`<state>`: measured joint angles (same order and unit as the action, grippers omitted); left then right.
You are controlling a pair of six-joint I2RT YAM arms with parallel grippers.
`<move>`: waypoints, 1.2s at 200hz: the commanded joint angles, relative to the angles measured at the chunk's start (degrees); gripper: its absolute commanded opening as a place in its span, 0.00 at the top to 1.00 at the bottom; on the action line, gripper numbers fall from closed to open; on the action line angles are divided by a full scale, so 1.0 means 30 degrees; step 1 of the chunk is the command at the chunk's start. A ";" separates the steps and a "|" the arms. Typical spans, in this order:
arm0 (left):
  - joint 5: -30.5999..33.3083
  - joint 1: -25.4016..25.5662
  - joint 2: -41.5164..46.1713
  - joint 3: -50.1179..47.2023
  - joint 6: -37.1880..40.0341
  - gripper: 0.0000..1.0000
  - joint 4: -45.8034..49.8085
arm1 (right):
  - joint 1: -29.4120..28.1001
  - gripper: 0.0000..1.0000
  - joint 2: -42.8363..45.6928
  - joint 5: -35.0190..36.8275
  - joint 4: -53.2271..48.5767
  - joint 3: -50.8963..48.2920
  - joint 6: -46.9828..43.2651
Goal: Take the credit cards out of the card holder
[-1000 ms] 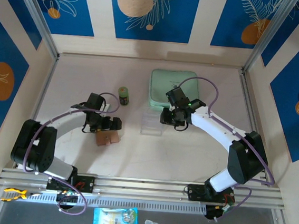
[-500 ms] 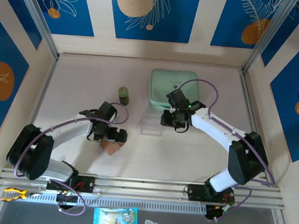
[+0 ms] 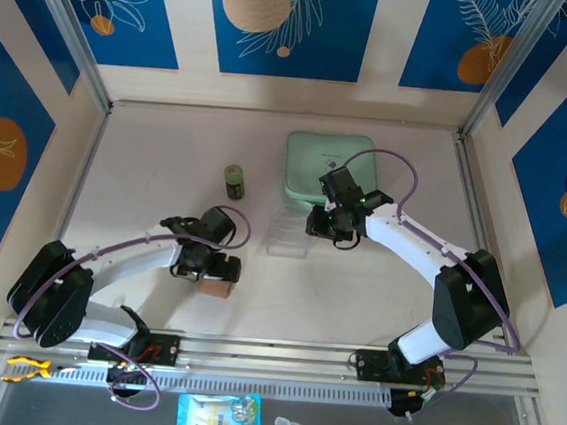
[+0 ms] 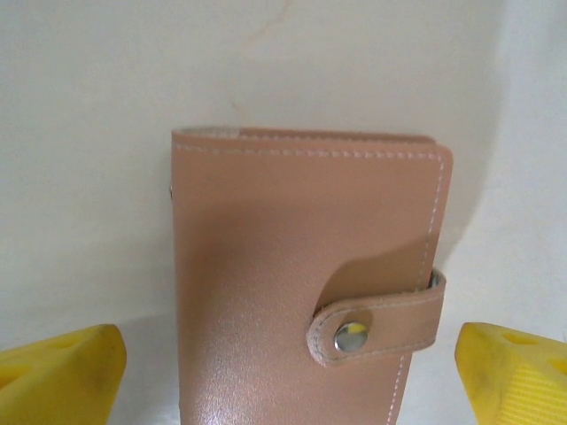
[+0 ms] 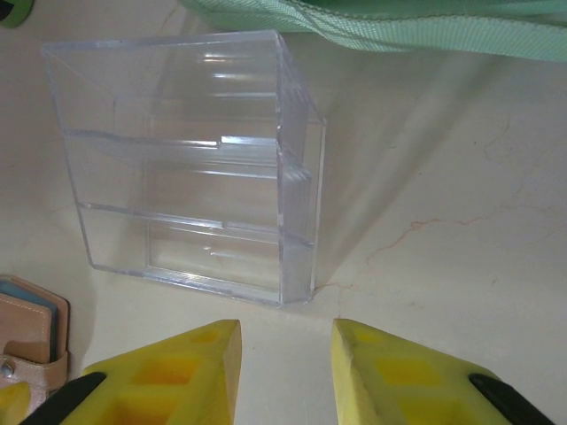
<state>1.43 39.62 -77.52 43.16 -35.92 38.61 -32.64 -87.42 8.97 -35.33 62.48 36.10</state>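
**Left claw.** The left claw [image 4: 283, 381] stands wide open and holds nothing. Its two yellow fingertips [image 4: 58, 376] flank the near end of the card holder [image 4: 301, 283], one on each side. Bare bench [image 3: 148, 159] shows between each tip and the holder.

**Card holder.** The holder lies flat on the bench, near the front edge and left of centre. It is folded closed, with its strap snapped down over the cover by a metal stud [image 4: 351, 336]. In the right wrist view a thin blue edge [image 5: 22, 292] shows inside the cover. Whether this is a card cannot be told.

**Right claw.** The right claw [image 5: 283, 372] is parted by a narrow gap, and nothing sits between its fingers. It points at the bench just beside a clear plastic box [image 5: 186, 159].

**Surroundings.** A mint-green zip case [image 3: 329, 162] lies behind the clear box, near the back of the bench. A small green jar [image 3: 233, 181] stands to the left of the case, well apart from the holder.
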 commanded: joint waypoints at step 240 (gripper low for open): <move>0.1461 0.1780 -0.3297 0.2195 -0.1825 0.03 0.1169 | 0.0230 0.66 0.0932 -0.0237 -0.0616 -0.0142 -0.0138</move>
<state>7.09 43.92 -85.71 48.49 -41.93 42.17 -32.16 -86.35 8.97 -35.64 62.46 36.10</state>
